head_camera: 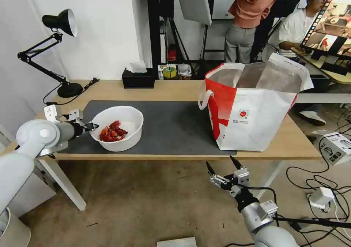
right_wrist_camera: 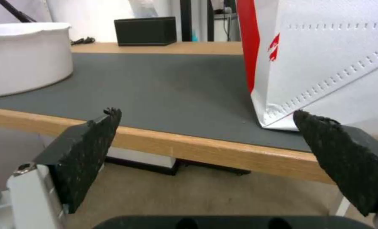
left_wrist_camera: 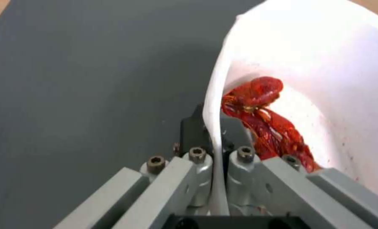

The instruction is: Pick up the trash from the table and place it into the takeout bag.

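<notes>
A white round bowl [head_camera: 128, 119] with red shell scraps [head_camera: 112, 131] stands on the dark grey mat [head_camera: 175, 126] of the table [head_camera: 161, 88], at the mat's left. My left gripper [head_camera: 93, 126] is shut on the bowl's left rim; in the left wrist view the thin white rim [left_wrist_camera: 214, 127] runs between the two jaws and the scraps [left_wrist_camera: 265, 124] lie just inside. The red-and-white takeout bag [head_camera: 252, 119] stands open at the table's right end. My right gripper [head_camera: 221, 163] is held open just short of the table's front edge, in front of the bag [right_wrist_camera: 324, 57].
A black tissue box [head_camera: 138, 79] sits at the back of the table, a black desk lamp [head_camera: 60, 23] at the back left. Cables and a power strip [head_camera: 321, 195] lie on the floor to the right. The mat between bowl and bag is bare.
</notes>
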